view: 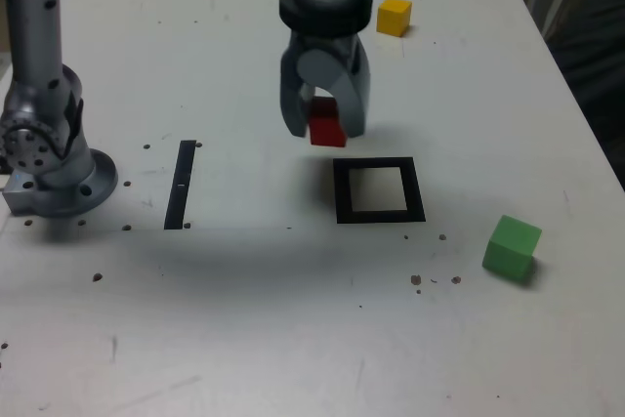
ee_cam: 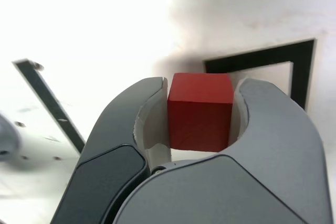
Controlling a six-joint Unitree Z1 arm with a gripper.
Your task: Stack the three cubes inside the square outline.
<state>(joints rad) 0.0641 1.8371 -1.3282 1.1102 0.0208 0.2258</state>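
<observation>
Gripper (view: 325, 130) clamped on red cube (view: 327, 128), airborne near square outline (view: 379, 214); outline empty; yellow cube (view: 394, 17), green cube (view: 512, 246) unplaced

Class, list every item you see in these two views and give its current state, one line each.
claw: shut on the red cube, above the table
red cube: gripped, lifted
yellow cube: resting on the table, free
green cube: resting on the table, free
square outline: nothing inside it
</observation>
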